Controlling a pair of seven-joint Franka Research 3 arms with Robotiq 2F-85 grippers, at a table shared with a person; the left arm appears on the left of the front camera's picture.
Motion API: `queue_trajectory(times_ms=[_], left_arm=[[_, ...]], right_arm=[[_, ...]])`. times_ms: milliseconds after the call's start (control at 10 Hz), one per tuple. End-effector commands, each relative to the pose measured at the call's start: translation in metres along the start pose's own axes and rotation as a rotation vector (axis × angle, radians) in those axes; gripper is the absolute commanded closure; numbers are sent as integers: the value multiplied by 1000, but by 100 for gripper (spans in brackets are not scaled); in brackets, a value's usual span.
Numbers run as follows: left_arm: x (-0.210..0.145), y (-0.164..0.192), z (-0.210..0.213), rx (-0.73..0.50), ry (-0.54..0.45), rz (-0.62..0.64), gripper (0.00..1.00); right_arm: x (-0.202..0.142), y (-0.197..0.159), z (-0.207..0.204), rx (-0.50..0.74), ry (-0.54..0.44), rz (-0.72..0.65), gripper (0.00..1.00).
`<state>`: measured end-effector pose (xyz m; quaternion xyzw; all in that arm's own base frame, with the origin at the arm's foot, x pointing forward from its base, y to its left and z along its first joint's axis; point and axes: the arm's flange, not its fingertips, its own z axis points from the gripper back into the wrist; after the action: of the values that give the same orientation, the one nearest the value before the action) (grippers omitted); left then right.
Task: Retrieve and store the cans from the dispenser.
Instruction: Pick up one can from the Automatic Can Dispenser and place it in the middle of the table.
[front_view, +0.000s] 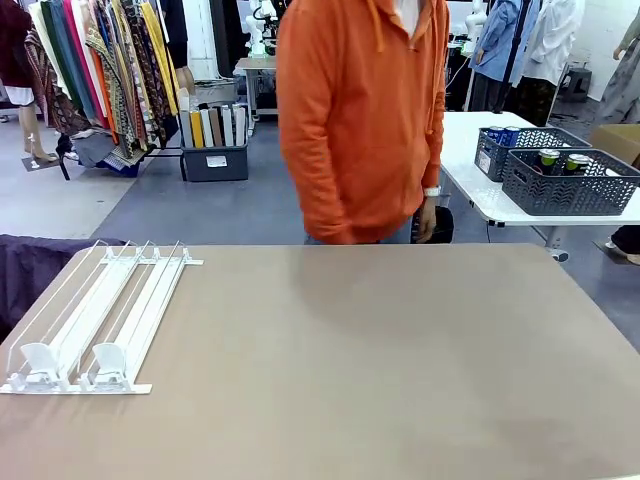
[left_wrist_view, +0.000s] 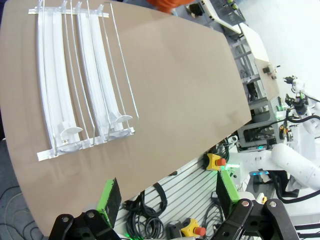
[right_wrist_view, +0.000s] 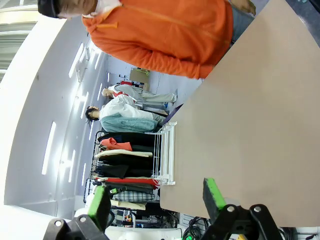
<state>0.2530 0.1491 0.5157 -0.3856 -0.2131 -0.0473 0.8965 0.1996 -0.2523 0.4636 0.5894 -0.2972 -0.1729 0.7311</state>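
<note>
Waiting at the start, you are hovering both claws, left claw (left_wrist_view: 167, 197) and right claw (right_wrist_view: 155, 196), wide and holding nothing; the rack (front_view: 95, 325) is sitting bare on the table's (front_view: 380, 370) left, cans (front_view: 562, 160) resting in a far basket (front_view: 570, 185).

I am counting one dispenser (front_view: 95, 325) with two pusher plates (front_view: 108, 357), two mesh baskets (front_view: 570, 182), two cans (front_view: 549, 160) in the nearer one, and several people (front_view: 360, 120).
</note>
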Motion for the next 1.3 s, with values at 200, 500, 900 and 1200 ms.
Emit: queue_trajectory(times_ms=[200, 500, 900, 1200], left_arm=[[-1, -1, -2, -15, -10, -10, 0], [-1, -1, -2, -15, -10, -10, 0], [-1, -1, -2, -15, -10, -10, 0], [-1, -1, -2, -15, -10, -10, 0]], right_arm=[[3, 3, -1, 26, -15, 27, 0], [3, 3, -1, 26, -15, 27, 0], [3, 3, -1, 26, -15, 27, 0], [3, 3, -1, 26, -15, 27, 0]])
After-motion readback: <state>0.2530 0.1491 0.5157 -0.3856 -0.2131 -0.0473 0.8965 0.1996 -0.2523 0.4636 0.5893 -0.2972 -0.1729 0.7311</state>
